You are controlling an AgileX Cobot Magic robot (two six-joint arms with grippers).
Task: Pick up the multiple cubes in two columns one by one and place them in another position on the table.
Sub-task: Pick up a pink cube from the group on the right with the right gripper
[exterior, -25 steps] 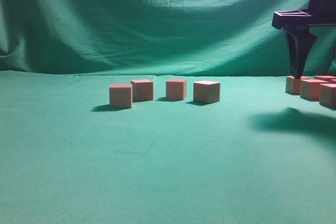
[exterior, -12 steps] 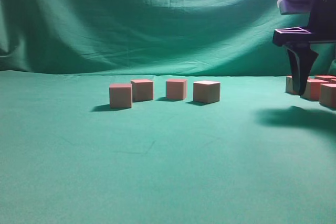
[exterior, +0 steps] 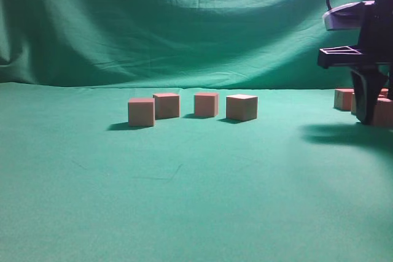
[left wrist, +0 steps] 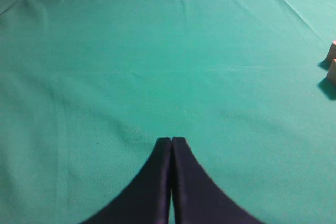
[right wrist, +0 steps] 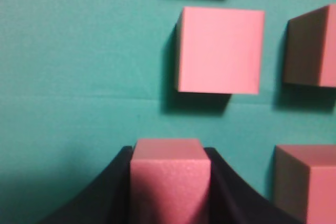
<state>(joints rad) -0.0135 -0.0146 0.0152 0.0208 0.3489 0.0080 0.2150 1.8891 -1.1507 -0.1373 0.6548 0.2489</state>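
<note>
Plain pink-tan cubes [exterior: 242, 107] sit on the green table [exterior: 184, 182]; the right tool [right wrist: 170, 182] is black.

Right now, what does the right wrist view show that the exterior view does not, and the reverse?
Only the right wrist view shows the right tool with its fingers against both sides of one cube. Only the exterior view shows the four cubes in a row at mid-table and the draped backdrop. Both show the green table and the cube cluster beside that tool.
</note>
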